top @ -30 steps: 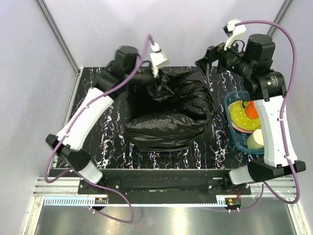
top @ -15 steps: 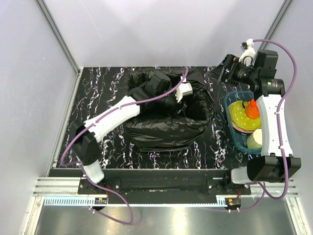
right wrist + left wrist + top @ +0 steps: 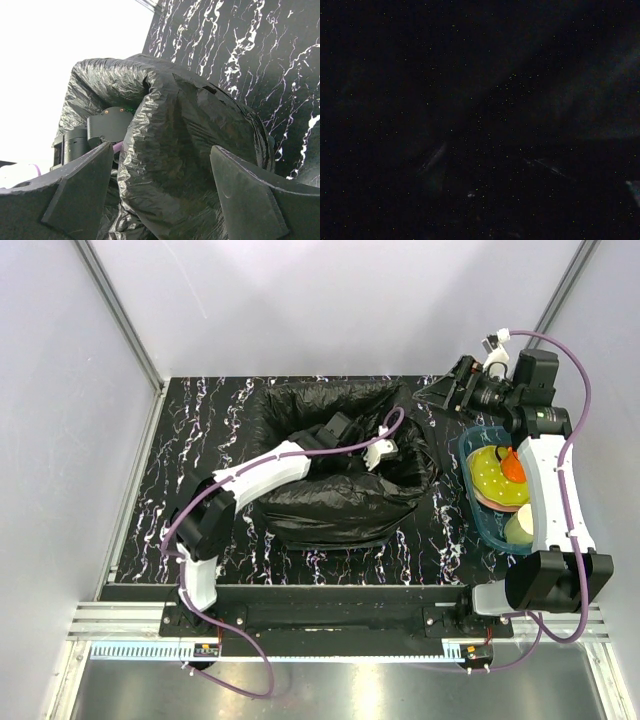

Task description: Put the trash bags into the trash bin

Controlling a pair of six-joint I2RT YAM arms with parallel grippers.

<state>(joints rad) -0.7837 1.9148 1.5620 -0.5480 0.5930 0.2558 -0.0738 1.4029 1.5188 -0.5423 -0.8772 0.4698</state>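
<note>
Trash bag (image 3: pixel 330 505), one; blue tray (image 3: pixel 476 510), one.

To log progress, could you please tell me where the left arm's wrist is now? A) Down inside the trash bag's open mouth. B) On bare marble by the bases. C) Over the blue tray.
A: the left arm reaches into the hollow of the trash bag.

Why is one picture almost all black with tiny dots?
Left wrist view: nearly black and grainy, likely because the left arm reaches down into the black trash bag, where little light gets in. Right wrist view: the wall is washed out white, and the bag's wrinkles shine. Top view: evenly lit and sharp.
</note>
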